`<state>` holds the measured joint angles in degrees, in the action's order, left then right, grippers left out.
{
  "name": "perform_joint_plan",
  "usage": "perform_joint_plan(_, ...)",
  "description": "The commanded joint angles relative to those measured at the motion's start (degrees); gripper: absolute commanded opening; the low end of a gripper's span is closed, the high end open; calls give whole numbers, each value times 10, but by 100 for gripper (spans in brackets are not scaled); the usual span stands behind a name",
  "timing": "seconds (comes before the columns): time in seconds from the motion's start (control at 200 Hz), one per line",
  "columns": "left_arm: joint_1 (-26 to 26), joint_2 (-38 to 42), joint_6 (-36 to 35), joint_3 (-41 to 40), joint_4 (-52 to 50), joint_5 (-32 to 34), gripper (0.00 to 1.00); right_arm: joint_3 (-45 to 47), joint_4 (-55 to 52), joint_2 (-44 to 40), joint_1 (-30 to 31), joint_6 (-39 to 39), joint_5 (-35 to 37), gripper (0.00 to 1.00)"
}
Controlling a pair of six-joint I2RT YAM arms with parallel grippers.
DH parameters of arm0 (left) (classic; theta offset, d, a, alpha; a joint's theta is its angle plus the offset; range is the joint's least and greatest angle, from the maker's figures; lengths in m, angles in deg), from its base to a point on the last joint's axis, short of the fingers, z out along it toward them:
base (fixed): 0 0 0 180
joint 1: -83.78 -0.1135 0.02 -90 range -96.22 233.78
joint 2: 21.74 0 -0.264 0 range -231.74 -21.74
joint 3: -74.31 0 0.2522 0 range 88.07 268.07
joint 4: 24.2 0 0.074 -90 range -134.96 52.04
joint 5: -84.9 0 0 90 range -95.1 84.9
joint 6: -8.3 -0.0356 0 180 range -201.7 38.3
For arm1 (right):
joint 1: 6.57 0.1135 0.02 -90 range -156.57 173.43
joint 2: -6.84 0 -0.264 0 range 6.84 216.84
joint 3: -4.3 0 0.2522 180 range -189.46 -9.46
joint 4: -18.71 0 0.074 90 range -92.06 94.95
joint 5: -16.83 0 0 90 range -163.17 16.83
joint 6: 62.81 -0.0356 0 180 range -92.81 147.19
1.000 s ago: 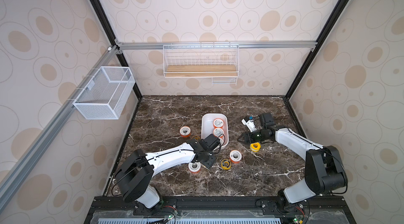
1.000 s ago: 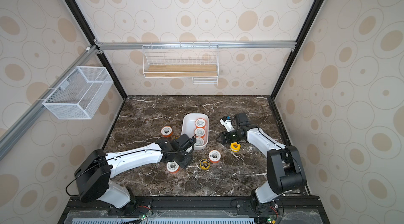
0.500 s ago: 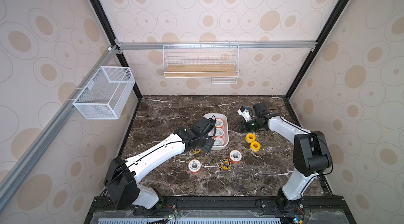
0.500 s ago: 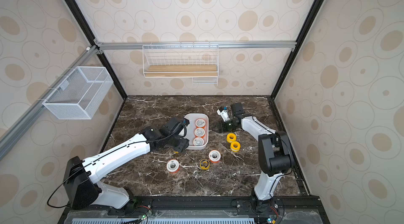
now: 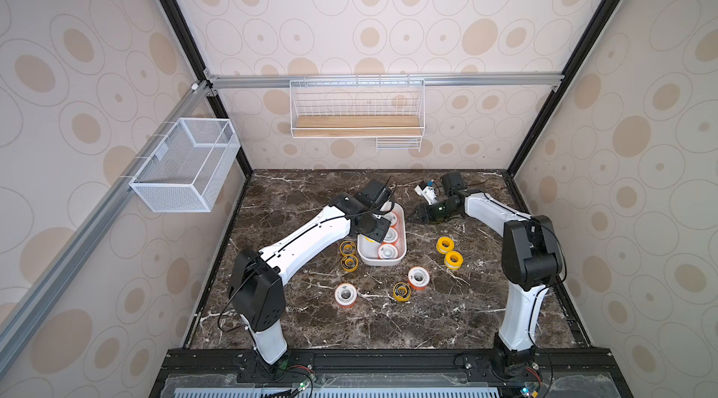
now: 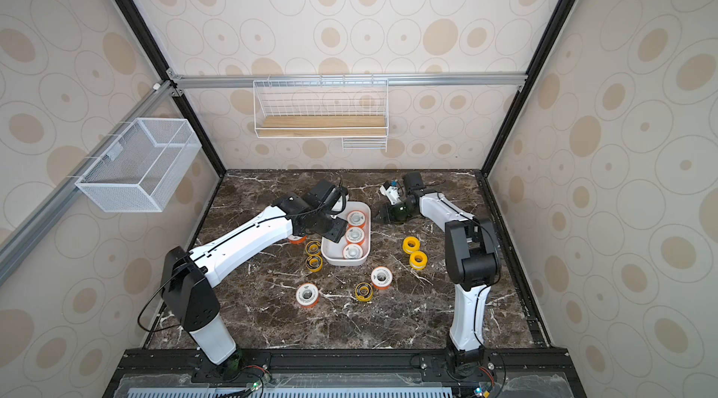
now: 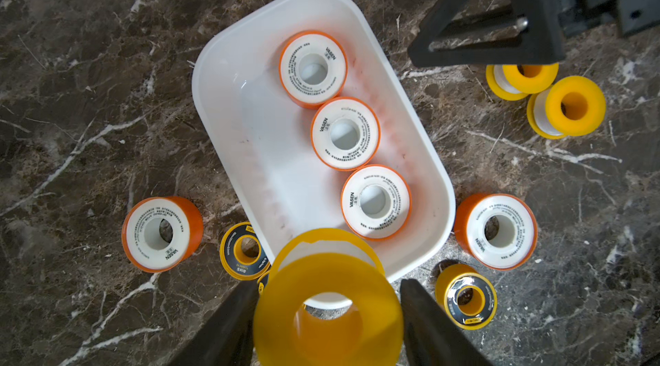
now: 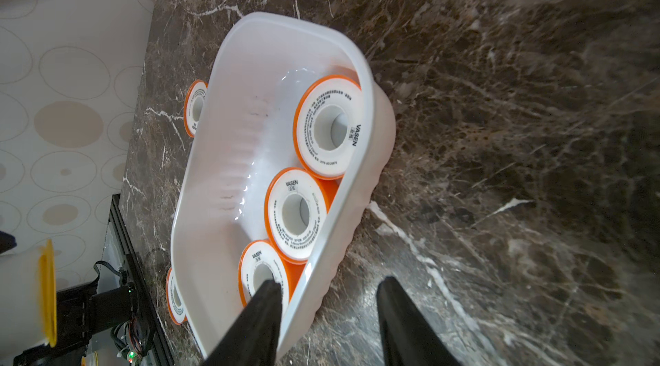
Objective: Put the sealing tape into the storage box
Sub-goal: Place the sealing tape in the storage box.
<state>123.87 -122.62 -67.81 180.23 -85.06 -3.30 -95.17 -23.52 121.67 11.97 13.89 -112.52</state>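
Left wrist view: my left gripper (image 7: pixel 328 284) is pinching a plain yellow sealing tape spool (image 7: pixel 328 314) right over one end of the storage box (image 7: pixel 214 71). Three orange spools (image 7: pixel 344 133) sit in a row inside the box. My right gripper (image 8: pixel 328 284) has its fingers apart and holds nothing. It sits just beside the box wall, maybe touching it; I cannot tell. Two plain yellow spools (image 5: pixel 445 244) lie on the marble table (image 5: pixel 295 322) near the box.

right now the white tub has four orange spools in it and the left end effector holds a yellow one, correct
Not four: the left wrist view shows three orange spools in the white tub. The left end effector does hold a yellow spool.
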Motion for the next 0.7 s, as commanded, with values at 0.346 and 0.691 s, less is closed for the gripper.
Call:
perform_joint_plan(0.346, -41, -77, -21, 85, -11, -33, 65, -58, -41, 56, 18, 2, -22, 44)
perform_joint_plan(0.691, -63, -143, -17, 149, -15, -38, 65, -65, -45, 67, 21, -1, -25, 34)
